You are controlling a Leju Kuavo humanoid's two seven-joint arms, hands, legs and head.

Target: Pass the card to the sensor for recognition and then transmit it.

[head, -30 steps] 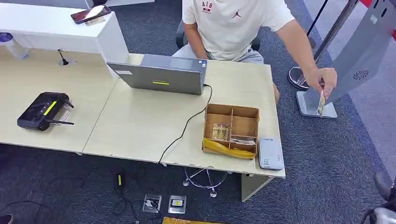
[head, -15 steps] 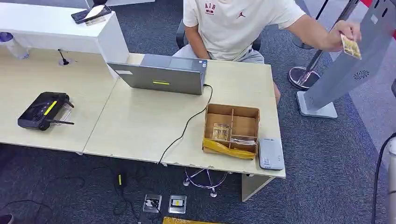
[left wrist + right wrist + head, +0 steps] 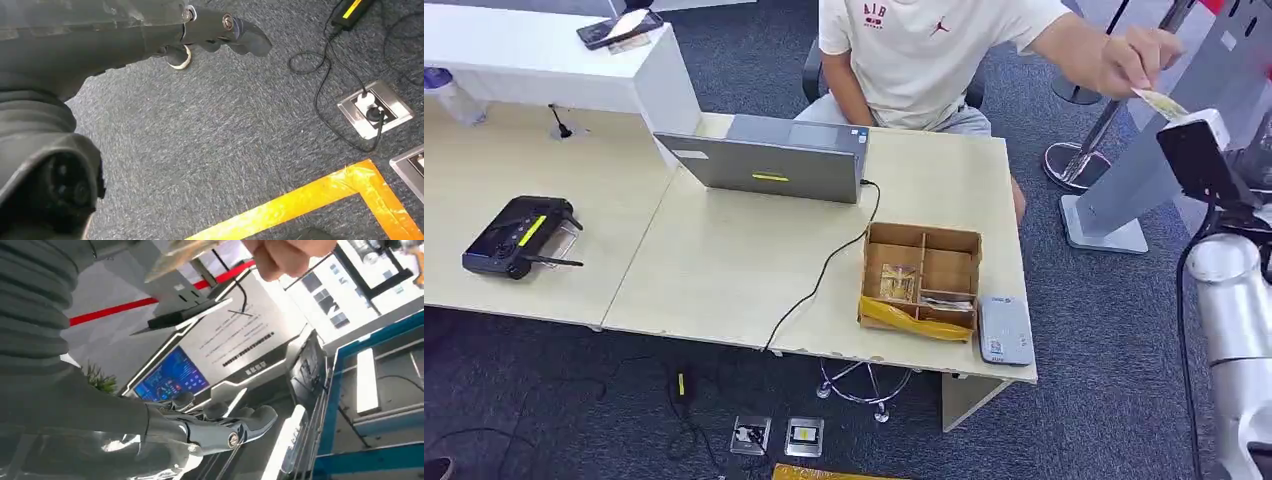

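Right hand [image 3: 220, 427] raised at 3 o'clock in the head view, fingers spread and slightly curled, holding nothing; wrist camera block just below the offered card. Card [image 3: 1161, 101] pinched by the person's hand [image 3: 1136, 55] at about 2 o'clock, held out just above the robot's right wrist, edge-on and tilted. In the right wrist view same card [image 3: 185, 252] hangs above the fingers, not touching them. Left hand [image 3: 215, 30] hanging toward the carpet, fingers loosely curled, nothing held.

Sensor [image 3: 1004, 328], flat grey reader, lies at 5 o'clock on the desk [image 3: 724, 260] edge, just beside the cardboard box [image 3: 921, 278].

Risks, as judged:
- Closing early or off-line: card thin and tilted, could slip past the fingers and drop to the floor.
- Person releasing before grip is firm: same result.
- Pinch on a corner only: card may swivel on the way down to the reader.
- Reader near desk edge: heavy touch could nudge it off.
- Laptop cable [image 3: 824, 265] and box close to the approach path.
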